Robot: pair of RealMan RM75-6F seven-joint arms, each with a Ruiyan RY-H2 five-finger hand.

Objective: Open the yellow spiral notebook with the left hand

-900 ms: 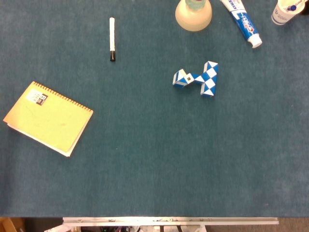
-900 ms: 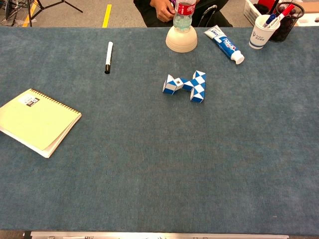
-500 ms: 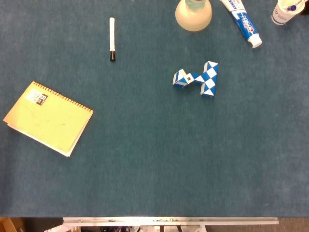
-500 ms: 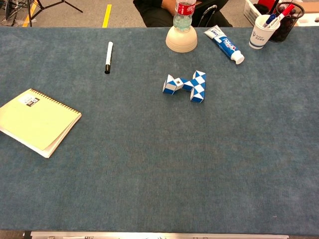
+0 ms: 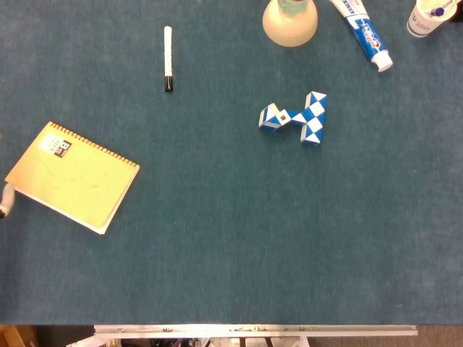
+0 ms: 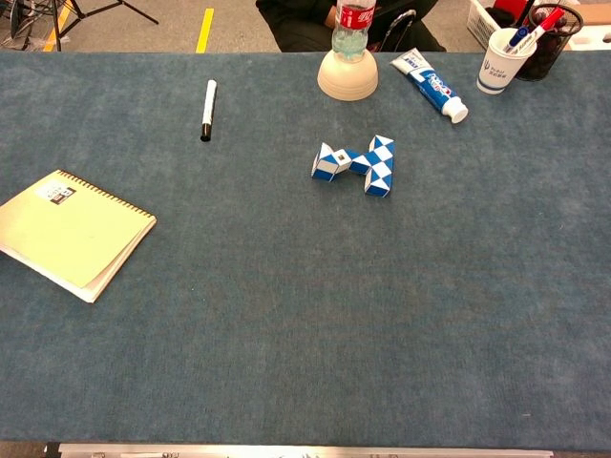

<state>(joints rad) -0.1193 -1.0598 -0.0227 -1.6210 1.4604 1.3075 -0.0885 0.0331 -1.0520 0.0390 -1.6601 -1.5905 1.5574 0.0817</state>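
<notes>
Head view: yellow notebook (image 5: 72,176) lies closed on desk (image 5: 239,238); opening not begun. Left hand (image 5: 3,200) barely visible at edge, finger state unclear.

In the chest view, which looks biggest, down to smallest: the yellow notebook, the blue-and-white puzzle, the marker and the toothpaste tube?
1. Notebook, clearly largest.
2. Puzzle.
3. Toothpaste tube and marker: about equally long, the tube wider. Both lie farther from the camera, so I would not rank them firmly.
</notes>
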